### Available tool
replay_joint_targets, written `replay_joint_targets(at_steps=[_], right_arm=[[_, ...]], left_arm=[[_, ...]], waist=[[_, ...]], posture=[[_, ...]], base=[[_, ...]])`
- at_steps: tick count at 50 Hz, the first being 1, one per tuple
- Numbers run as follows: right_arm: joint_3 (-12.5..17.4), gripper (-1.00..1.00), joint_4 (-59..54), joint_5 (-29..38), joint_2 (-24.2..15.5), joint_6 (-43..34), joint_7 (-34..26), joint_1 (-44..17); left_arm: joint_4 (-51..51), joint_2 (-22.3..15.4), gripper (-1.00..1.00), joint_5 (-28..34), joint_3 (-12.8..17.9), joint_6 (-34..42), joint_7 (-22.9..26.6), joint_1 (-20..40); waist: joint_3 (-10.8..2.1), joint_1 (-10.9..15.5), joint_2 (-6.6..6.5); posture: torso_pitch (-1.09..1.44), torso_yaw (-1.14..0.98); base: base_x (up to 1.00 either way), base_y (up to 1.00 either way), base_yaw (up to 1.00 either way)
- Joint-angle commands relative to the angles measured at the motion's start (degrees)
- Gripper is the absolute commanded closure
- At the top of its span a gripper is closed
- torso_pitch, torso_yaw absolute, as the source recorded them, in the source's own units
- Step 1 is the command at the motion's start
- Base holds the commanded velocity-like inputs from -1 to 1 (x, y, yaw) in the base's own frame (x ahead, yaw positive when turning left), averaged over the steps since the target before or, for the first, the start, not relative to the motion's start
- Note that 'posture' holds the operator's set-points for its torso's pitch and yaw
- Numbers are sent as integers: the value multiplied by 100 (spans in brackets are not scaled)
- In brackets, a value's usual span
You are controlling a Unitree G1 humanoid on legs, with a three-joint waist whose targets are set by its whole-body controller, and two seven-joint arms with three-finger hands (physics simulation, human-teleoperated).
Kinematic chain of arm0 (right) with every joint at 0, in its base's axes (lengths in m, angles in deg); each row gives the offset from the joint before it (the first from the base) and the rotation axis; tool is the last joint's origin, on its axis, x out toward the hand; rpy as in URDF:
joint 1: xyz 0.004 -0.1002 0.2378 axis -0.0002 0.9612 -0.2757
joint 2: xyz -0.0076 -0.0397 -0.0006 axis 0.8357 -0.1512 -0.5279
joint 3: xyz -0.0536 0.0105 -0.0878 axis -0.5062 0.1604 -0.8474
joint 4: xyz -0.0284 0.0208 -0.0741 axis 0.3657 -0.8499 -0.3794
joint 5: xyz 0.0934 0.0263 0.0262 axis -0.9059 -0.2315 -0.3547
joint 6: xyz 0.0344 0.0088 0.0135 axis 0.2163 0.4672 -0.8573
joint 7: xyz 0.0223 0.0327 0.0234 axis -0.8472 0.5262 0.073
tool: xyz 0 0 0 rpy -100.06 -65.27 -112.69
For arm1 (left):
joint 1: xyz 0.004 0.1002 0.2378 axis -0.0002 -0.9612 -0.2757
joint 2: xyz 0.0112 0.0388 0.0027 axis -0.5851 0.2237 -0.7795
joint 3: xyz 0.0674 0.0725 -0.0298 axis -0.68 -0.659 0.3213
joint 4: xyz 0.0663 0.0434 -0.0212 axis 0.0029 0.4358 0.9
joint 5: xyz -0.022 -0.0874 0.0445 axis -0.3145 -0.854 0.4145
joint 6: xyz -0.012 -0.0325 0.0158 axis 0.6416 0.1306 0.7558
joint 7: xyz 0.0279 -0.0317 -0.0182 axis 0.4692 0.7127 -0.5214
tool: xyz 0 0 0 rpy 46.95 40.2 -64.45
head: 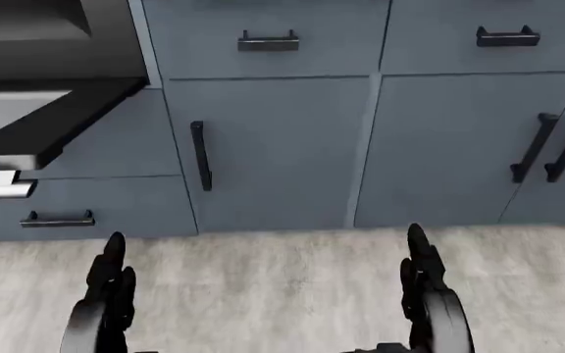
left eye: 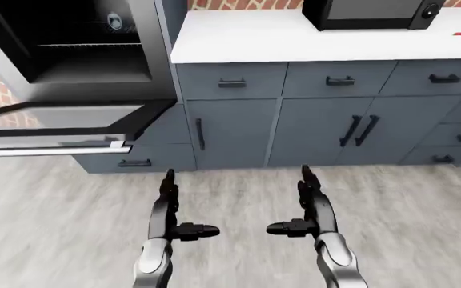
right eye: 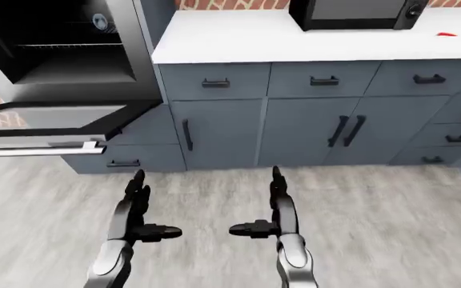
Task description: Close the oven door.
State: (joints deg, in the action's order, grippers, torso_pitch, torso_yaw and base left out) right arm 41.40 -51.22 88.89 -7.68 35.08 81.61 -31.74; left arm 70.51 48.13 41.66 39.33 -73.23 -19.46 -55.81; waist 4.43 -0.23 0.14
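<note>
The oven door hangs dropped flat, up and left of both hands, its handle bar running left-right along the free edge. The left hand is nearer it; the right hand lies farther. Both hands' fingers are spread, holding nothing.

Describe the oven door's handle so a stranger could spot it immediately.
Start at the open oven at the left-eye view's upper left, beside the white counter. Its door hangs flat, folded down. Along the door's lower edge runs the handle, one long silver bar, unlike the short black pulls on the grey cabinets.
</note>
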Motion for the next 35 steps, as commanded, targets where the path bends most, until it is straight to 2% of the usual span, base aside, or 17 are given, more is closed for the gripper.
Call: replay_joint_targets(at_steps=[1, 2, 3, 4, 5, 7, 8, 12, 17, 21, 24, 27, 30, 31, 35], right_arm=[[84, -100, 884, -287, -75, -153, -185, -217], [122, -100, 1000, -336, -85, -234, -197, -262], [145, -100, 1080, -352, -102, -335, -203, -291], [164, -100, 1175, -367, -115, -430, -212, -310], [189, -100, 1314, -391, -137, -531, -238, -323], [230, -100, 1560, -407, -173, -699, -282, -361], [231, -100, 1674, -401, -180, -765, -305, -359], [316, -100, 2093, -367, -263, -1035, -375, -483], [603, -100, 2751, -562, -409, -1728, -364, -854], [913, -100, 3372, -851, -618, -2432, -267, -1260], [1128, -100, 3829, -1079, -826, -2932, -152, -1548], [1204, -100, 3996, -1151, -959, -3093, -122, -1662], [1191, -100, 4068, -1092, -1018, -3134, -134, -1723], [1212, -100, 4052, -1089, -1030, -3121, -132, -1739], [1254, -100, 4011, -1123, -1036, -3103, -151, -1722]], left_arm=[[-1294, -76, -100, -46, -40, -13, 145, 55], [-1378, -83, -100, -22, -21, 75, 169, 69], [-1348, -125, -100, 179, -12, -78, 126, 101], [-1454, -116, -100, 178, -1, -11, 177, 86], [-1638, -122, -100, 177, 26, 134, 213, 99], [-1926, -110, -100, 107, 99, 272, 262, 128], [-1996, -112, -100, 119, 129, 273, 246, 148], [-2932, -187, -100, -71, 287, 1058, 287, 304], [-3901, -332, -100, -333, 588, 1922, 283, 695], [-4556, -622, -100, -705, 1104, 2796, 122, 1235], [-4597, -888, -100, -923, 1430, 3005, 18, 1497], [-4612, -1111, -100, -1079, 1613, 3151, -62, 1659], [-4587, -1234, -100, -1100, 1669, 3131, -94, 1686], [-4576, -1256, -100, -1124, 1698, 3139, -103, 1695], [-4516, -1336, -100, -1158, 1760, 3110, -116, 1725]], waist=[[-5, -12, 45], [-229, 19, 40], [-375, 49, 8], [-199, 45, 15], [-130, 40, 54], [-393, 52, 54], [-425, 55, 53], [-474, 57, 35], [-498, 55, 26], [-504, 53, 13], [-497, 57, 6], [-467, 55, -6], [-448, 48, -4], [-522, 40, -44], [-372, 13, -7]], posture=[[0, 0], [0, 0], [0, 0], [0, 0], [0, 0], [0, 0], [0, 0], [0, 0], [0, 0], [0, 0], [0, 0], [0, 0], [0, 0], [0, 0], [0, 0]], base=[[0, 0, 0], [0, 0, 0], [0, 0, 0], [0, 0, 0], [0, 0, 0], [0, 0, 0], [0, 0, 0], [0, 0, 0], [0, 0, 0], [0, 0, 0], [0, 0, 0], [0, 0, 0], [0, 0, 0], [0, 11, 0], [0, 21, 0]])
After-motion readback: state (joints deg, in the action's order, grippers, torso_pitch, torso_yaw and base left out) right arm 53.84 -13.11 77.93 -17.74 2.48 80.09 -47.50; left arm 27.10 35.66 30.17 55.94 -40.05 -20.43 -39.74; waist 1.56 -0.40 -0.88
